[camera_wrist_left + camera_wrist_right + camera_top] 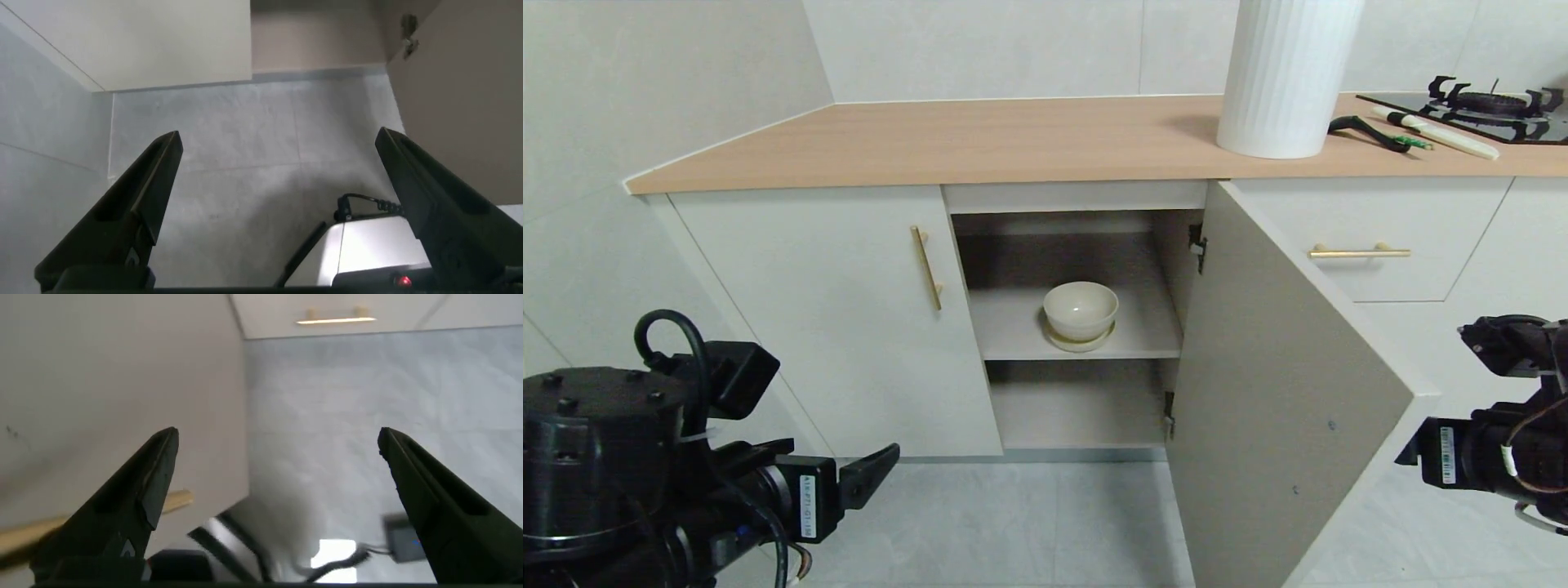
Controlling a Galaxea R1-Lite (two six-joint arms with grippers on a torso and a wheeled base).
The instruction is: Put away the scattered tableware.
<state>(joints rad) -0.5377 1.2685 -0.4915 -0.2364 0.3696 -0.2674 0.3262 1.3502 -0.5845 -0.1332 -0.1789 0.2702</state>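
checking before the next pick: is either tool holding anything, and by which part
Nothing is held: the left tool and the right tool are both open and empty.

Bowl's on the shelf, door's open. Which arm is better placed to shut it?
Right, probably: the right gripper sits open beside the cabinet door's free edge, handle close by; the left gripper is farther off.

Soft, even brightness in the room, dimmer inside the cabinet.
Light fell from above: the white vase (1286, 77) laid a faint shadow on the countertop (931, 139), the cabinet (1054, 253) recesses sat in grey shade, the bowl (1081, 309) carried a small glint inside, the open door (1282, 384) showed a duller inner face, and the floor (1054, 523) lay softly shadowed near the door.
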